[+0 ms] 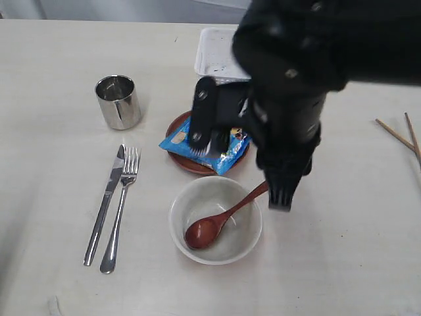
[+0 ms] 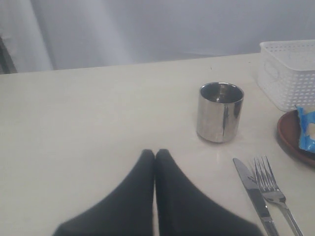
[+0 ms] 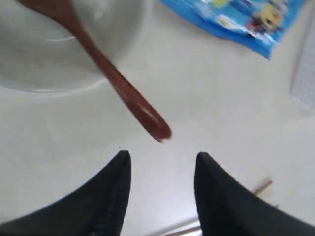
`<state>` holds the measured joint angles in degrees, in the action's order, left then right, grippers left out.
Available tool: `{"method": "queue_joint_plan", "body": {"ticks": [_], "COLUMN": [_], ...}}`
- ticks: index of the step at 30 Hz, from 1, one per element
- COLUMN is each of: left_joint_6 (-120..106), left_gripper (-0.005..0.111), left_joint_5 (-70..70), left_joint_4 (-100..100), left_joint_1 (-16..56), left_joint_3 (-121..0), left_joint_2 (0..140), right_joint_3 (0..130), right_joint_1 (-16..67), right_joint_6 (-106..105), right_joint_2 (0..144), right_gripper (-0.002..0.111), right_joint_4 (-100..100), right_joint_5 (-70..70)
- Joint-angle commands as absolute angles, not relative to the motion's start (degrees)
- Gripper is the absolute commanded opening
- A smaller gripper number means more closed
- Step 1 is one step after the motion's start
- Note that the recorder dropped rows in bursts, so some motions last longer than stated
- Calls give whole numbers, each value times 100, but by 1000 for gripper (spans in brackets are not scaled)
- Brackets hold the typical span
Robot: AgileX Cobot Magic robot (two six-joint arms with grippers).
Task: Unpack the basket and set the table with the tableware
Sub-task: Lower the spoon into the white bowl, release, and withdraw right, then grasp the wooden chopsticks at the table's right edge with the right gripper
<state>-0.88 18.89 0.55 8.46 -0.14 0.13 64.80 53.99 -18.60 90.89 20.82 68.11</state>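
The right gripper (image 3: 162, 156) is seen with jaws apart and empty, close to the handle tip of the wooden spoon (image 1: 204, 232) — which is propped in the white bowl (image 1: 197, 197) on the table (image 1: 52, 79). The left gripper (image 2: 155, 153) is closed on nothing, near the steel cup (image 2: 220, 112).

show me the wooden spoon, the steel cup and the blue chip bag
wooden spoon (image 1: 204, 232), exterior view, on its scoop end
steel cup (image 2: 220, 114), left wrist view, on its side wall
blue chip bag (image 3: 238, 17), right wrist view, on its printed face

basket (image 1: 212, 54) half behind arm (image 1: 316, 39), chopsticks (image 1: 395, 133) cropped
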Motion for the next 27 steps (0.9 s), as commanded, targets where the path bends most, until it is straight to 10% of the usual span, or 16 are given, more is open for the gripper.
{"method": "queue_joint_plan", "body": {"ticks": [1,12,27], "left_joint_6": [-63,-63,-63], "left_gripper": [0,0,0], "left_joint_5": [1841,1841,1841], "left_joint_4": [41,41,41], "left_joint_1": [879,879,879], "left_joint_3": [0,0,0], "left_joint_2": [0,0,0], "right_joint_3": [6460,6460,6460], "right_joint_1": [4158,755,74], "right_joint_6": [-1163,210,-389], "right_joint_2": [8601,9076,10880], "right_gripper": [41,52,61], "right_joint_4": [2216,1743,1994], "right_joint_5": [6768,6298,5527]}}
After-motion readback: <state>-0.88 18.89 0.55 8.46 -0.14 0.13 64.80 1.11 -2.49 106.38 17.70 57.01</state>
